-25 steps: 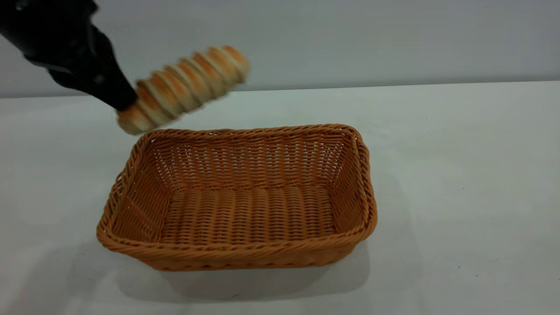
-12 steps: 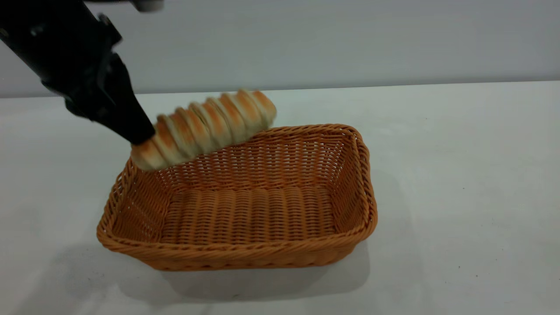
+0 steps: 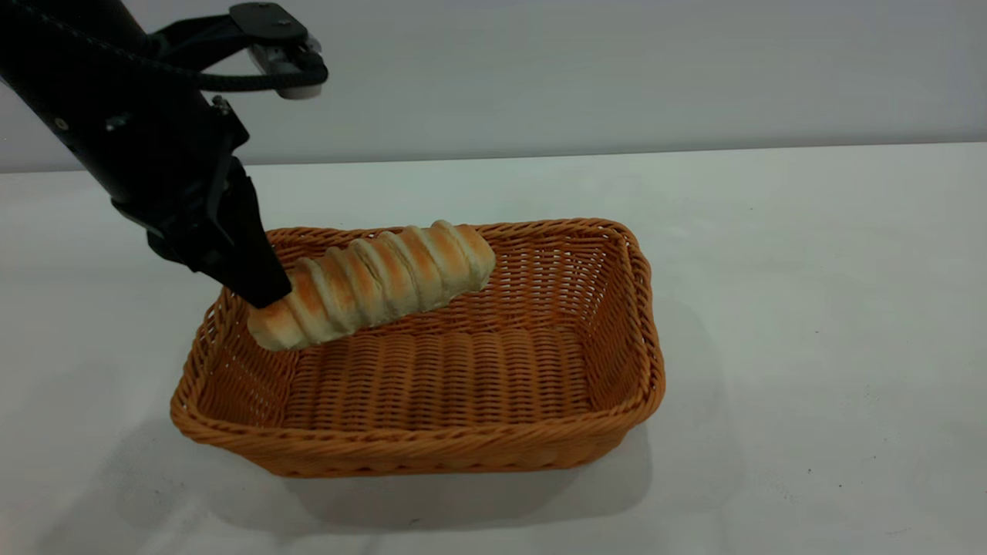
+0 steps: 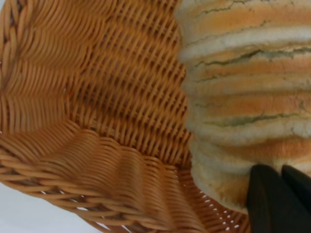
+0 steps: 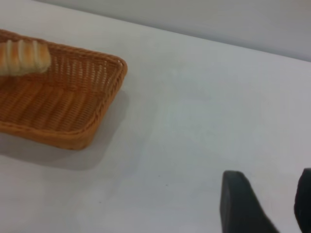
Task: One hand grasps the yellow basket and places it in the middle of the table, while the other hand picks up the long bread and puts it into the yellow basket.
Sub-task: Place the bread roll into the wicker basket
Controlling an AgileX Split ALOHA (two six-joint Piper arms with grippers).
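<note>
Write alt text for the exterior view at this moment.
The left gripper holds the long bread by one end, tilted inside the yellow basket, above its floor. The basket sits on the white table; the right gripper is out of this view.

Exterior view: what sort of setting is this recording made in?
Probably a lab-style robot test bench, not a kitchen: a plain white table against a bare grey wall, with only a yellow basket and the long bread, held by the left gripper.

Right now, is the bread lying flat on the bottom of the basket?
No, the left claw holds the bread tilted above the basket floor.
</note>
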